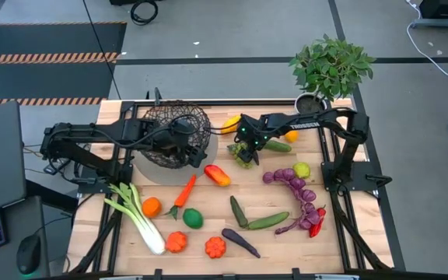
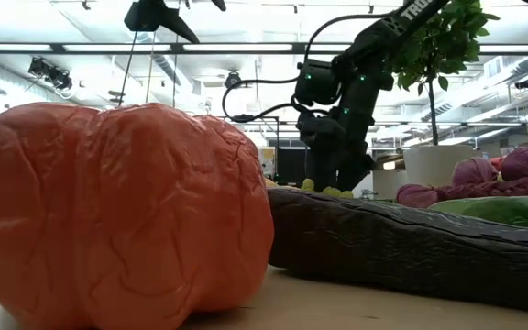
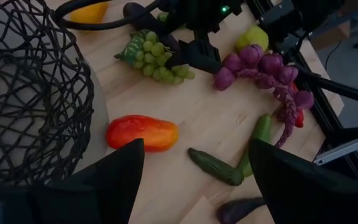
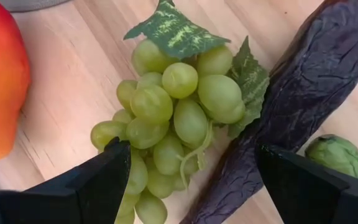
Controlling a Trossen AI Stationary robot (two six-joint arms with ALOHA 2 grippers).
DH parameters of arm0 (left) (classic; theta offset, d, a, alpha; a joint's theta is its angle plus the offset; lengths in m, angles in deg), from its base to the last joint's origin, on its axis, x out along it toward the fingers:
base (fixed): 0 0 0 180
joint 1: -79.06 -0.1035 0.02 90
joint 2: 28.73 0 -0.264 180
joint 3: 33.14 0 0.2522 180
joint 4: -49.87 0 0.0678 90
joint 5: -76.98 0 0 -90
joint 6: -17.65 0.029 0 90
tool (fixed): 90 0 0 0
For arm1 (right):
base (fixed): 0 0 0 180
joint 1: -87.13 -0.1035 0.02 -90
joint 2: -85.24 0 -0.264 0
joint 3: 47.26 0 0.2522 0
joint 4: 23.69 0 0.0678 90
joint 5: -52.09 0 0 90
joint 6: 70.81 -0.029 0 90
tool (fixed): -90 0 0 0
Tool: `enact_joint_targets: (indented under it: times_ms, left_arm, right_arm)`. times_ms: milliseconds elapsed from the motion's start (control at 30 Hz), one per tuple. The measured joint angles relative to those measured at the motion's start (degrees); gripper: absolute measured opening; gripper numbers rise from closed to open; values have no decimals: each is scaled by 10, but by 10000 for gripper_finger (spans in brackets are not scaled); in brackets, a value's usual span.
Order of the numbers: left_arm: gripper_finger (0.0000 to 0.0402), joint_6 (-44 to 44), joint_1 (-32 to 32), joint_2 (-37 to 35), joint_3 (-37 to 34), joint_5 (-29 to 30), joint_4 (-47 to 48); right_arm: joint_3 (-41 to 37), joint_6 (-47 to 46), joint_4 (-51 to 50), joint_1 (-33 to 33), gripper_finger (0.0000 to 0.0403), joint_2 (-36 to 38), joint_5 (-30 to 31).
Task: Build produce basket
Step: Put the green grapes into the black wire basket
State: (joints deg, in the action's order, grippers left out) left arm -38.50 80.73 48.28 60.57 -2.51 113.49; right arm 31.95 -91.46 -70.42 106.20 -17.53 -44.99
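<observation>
From above, the wire basket [image 1: 176,134] is sitting at about ten o'clock on the table [image 1: 286,237], with the left gripper [image 1: 183,142] lying over its rim; whether its fingers are apart cannot be told from this height. The right gripper [image 1: 245,152] is hovering near the table's centre, toward twelve o'clock, over a bunch of green grapes [image 1: 243,150]. Most of the produce is lying loose: a leek [image 1: 134,214] at eight o'clock, a carrot [image 1: 183,191], an orange [image 1: 152,207], a lime [image 1: 193,218], two cucumbers [image 1: 257,218] and a string of purple onions [image 1: 294,183] toward four o'clock, with a potted plant [image 1: 329,68] at one o'clock. The low view is showing none of that layout; an orange mini pumpkin [image 2: 122,215] is filling its left half, a dark aubergine [image 2: 411,246] is lying just beside it, and the right arm is coming down behind. The left wrist view is showing what the overhead one hides: the left fingers [image 3: 114,171] are standing apart, holding nothing, beside the basket mesh [image 3: 33,93], with a red-orange pepper [image 3: 143,133] beyond them. The right wrist view is giving the closest look: the right fingers [image 4: 104,177] are spread wide on either side of the grapes [image 4: 179,118], not gripping them, and an aubergine [image 4: 303,93] is touching the bunch.
</observation>
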Motion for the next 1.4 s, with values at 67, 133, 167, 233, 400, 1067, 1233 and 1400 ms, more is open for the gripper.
enact_joint_targets:
  times_ms: [67,133,167,233,400,1067,1233,1400]
  left_arm:
    - [293,1,0,0,0,0,0]
    - [293,1,0,-3,0,0,0]
    - [293,2,0,-5,0,0,0]
    - [293,3,0,-7,0,0,-2]
    - [293,1,0,-9,0,0,-5]
    - [293,31,0,-47,0,-44,0]
    - [293,36,0,-69,0,-44,22]
    - [293,35,0,-98,0,-43,42]
  right_arm:
    - [0,1,0,0,347,0,11]
    - [-1,-3,0,0,346,0,26]
    - [-1,-10,0,0,346,0,32]
    - [-1,-24,4,0,346,-1,39]
    - [-1,-32,5,-2,346,-1,43]
    - [-2,-93,21,-30,118,-3,1]
    - [1,-94,13,-30,49,12,-30]
    - [36,-84,-5,-28,11,45,-48]
